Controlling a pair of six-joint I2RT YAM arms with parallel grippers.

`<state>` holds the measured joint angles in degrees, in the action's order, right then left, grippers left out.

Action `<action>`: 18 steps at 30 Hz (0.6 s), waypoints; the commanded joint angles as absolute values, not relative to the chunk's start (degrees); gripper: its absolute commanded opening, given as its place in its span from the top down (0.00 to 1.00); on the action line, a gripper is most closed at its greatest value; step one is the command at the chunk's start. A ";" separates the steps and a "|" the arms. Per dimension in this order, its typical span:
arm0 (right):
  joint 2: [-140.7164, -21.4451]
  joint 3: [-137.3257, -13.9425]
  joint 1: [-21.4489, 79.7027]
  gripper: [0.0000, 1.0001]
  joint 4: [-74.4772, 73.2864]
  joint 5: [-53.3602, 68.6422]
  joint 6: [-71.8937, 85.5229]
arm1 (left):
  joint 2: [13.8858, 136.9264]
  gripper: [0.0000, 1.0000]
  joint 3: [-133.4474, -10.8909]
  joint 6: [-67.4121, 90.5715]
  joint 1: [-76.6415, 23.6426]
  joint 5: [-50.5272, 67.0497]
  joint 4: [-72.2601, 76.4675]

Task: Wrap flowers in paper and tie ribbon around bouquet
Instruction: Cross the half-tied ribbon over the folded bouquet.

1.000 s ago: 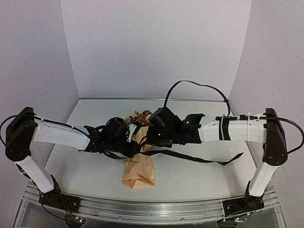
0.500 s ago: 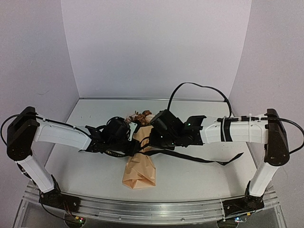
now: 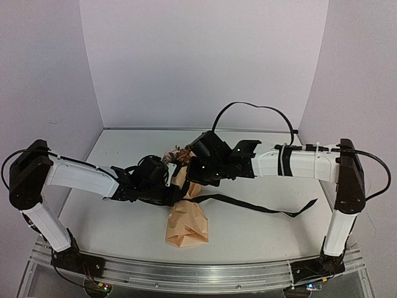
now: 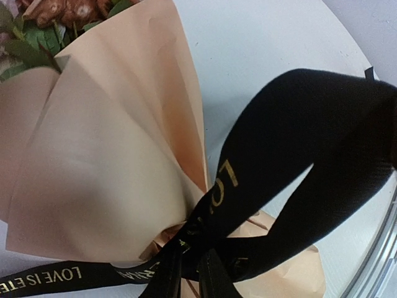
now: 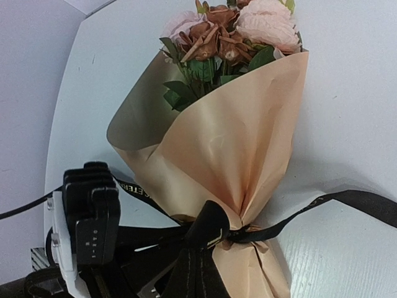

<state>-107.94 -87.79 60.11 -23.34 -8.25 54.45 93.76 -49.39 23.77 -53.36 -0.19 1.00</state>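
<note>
1. Movement came from your right arm. Over the last second it swung left and its wrist drew in over the bouquet (image 3: 186,217), while your left arm stayed almost where it was. The bundle's crumpled lower end slid a little to the right.
2. With the ribbon (image 5: 347,202) already cinched round the narrow waist of the paper (image 5: 229,143), that pull probably tightened the tie. No finished knot showed.
3. Your right gripper (image 5: 201,248) was clamped on the ribbon at that waist. Your left gripper (image 4: 189,276) had its fingers nearly together, apparently pinching the ribbon, with a broad loop rising from them.
4. The bouquet lay on the table (image 3: 111,223) between your arms, with the flowers (image 5: 229,31) pointing toward the far wall.
5. The two wrists crowded each other over the waist, and the ribbon's loose tail trailed off under your right arm, where it could snag.
</note>
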 commanded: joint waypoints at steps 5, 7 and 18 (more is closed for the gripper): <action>-117.13 -94.50 58.21 1.00 -23.59 -3.28 54.54 | 96.82 0.91 -49.11 31.44 -44.63 8.38 9.13; -119.45 -95.81 57.72 1.00 -23.56 -2.67 54.56 | 98.41 0.91 -49.75 32.33 -43.31 10.14 9.89; -122.08 -96.22 55.24 1.00 -23.64 0.16 54.67 | 102.43 0.95 -50.98 34.11 -40.22 16.40 8.32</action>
<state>-124.05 -95.77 56.15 -23.82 -0.32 54.61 102.96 -50.98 33.18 -40.64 12.80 7.78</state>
